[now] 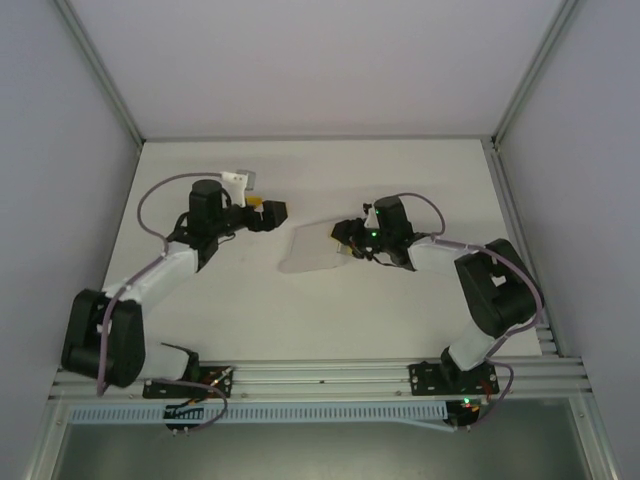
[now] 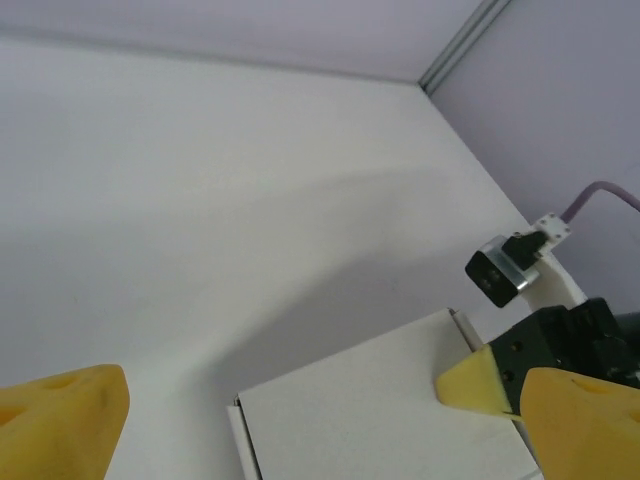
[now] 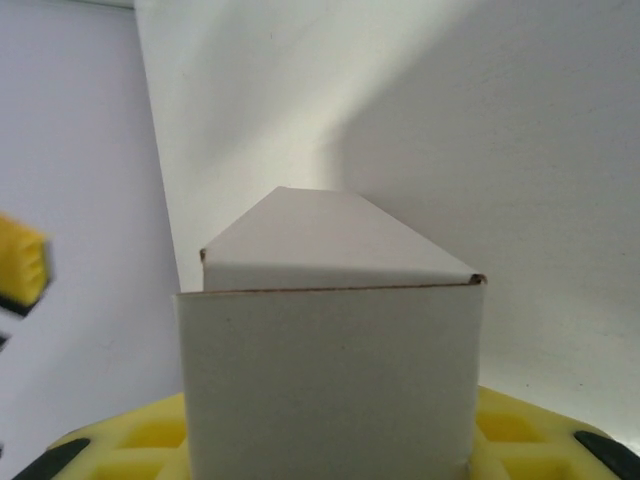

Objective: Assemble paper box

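The paper box (image 1: 312,250) is a small white folded carton near the middle of the table. My right gripper (image 1: 348,240) is shut on its right end. In the right wrist view the box (image 3: 330,350) stands between the yellow fingers (image 3: 530,430), with a folded flap pointing away. My left gripper (image 1: 272,212) hangs open to the left of the box, apart from it. In the left wrist view its yellow fingers (image 2: 60,420) are spread wide, and the box (image 2: 380,410) lies below them with a yellow pad of the right gripper (image 2: 472,385) on its edge.
The white table (image 1: 300,170) is walled by pale panels with aluminium posts at the back corners. An aluminium rail (image 1: 320,375) carries both arm bases along the near edge. The right wrist's camera (image 2: 500,272) and purple cable sit close behind the box.
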